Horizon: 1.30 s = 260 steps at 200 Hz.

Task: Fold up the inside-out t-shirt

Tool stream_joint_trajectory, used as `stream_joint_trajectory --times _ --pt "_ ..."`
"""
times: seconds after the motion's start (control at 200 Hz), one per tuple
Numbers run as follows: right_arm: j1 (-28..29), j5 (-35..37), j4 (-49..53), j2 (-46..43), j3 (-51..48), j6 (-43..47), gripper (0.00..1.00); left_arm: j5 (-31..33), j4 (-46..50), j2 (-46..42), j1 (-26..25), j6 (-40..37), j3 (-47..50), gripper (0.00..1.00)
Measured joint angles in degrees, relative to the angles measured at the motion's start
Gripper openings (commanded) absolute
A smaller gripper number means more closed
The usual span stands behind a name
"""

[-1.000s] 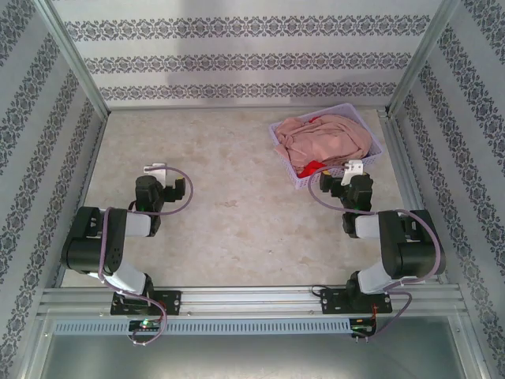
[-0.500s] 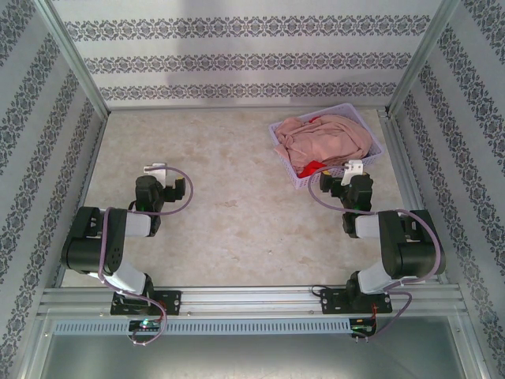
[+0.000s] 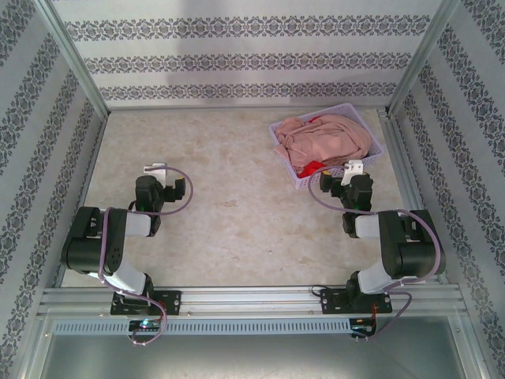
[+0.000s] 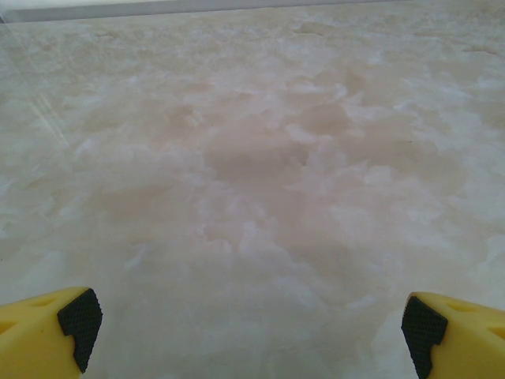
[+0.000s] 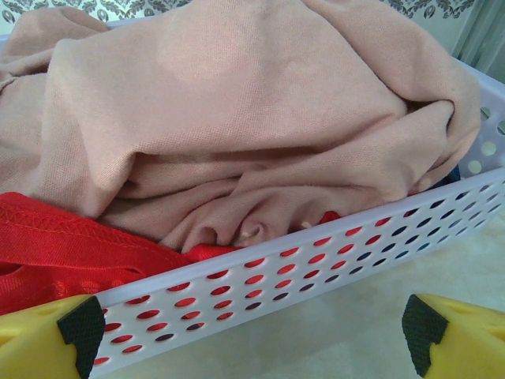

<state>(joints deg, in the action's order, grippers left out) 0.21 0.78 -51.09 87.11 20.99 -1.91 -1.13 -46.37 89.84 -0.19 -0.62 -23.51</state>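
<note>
At the near edge of the table [image 3: 229,229] both arms sit folded back over their bases, each reaching only a short way forward. The left gripper [image 4: 252,332] hangs low over bare marbled tabletop, its yellow fingers [image 4: 39,332] spread wide to either side with the black pads [image 4: 79,320] facing each other across the gap. Nothing lies between them or ahead of them but the pale surface.

The right gripper [image 5: 252,332] is spread just as wide and holds nothing. Straight in front of its fingertips stands the near wall of a white plastic basket [image 5: 316,268] with rows of oval holes, close to the tips but not touching. Just behind that wall, toward the gripper's left finger, a bright red garment [image 5: 71,237] is pressed against the holes. Over and beyond it lies the t-shirt [image 5: 237,118] — dusty salmon pink, crumpled in a heap of soft folds. It fills most of the basket and rises above the rim, nearly all of it inside and all of it beyond the reach of the fingers as they stand.

Farther off, past the basket, the table ends at a wall [image 3: 252,55] papered in dark patterned bands.
</note>
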Motion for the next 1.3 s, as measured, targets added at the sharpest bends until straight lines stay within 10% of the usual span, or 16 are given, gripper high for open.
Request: stream_joint_trajectory --times 0.42,0.595,0.869,0.944,1.084,1.299 --pt "0.8 19.7 20.6 -36.2 -1.0 -9.6 0.98 -1.4 23.5 -22.3 -0.7 17.0 -11.0 1.0" --pt "1.0 17.6 40.4 -16.2 30.1 -10.4 0.98 -3.7 31.9 -15.6 -9.5 22.3 -21.7 1.0" --pt "0.0 9.6 60.8 7.9 48.6 -15.0 0.97 -3.7 40.0 -9.6 -16.6 23.3 -27.6 1.0" --pt "0.0 7.7 63.9 13.9 52.6 -16.0 0.83 -3.8 41.2 -8.9 -16.8 23.4 -28.2 1.0" --pt "0.0 3.6 68.0 24.3 62.4 -16.3 0.0 -3.8 42.8 -7.7 -17.5 23.4 -29.3 1.0" --pt "1.9 1.6 69.9 17.1 64.7 -12.8 0.0 -2.9 46.1 -8.3 -17.8 23.4 -29.4 1.0"
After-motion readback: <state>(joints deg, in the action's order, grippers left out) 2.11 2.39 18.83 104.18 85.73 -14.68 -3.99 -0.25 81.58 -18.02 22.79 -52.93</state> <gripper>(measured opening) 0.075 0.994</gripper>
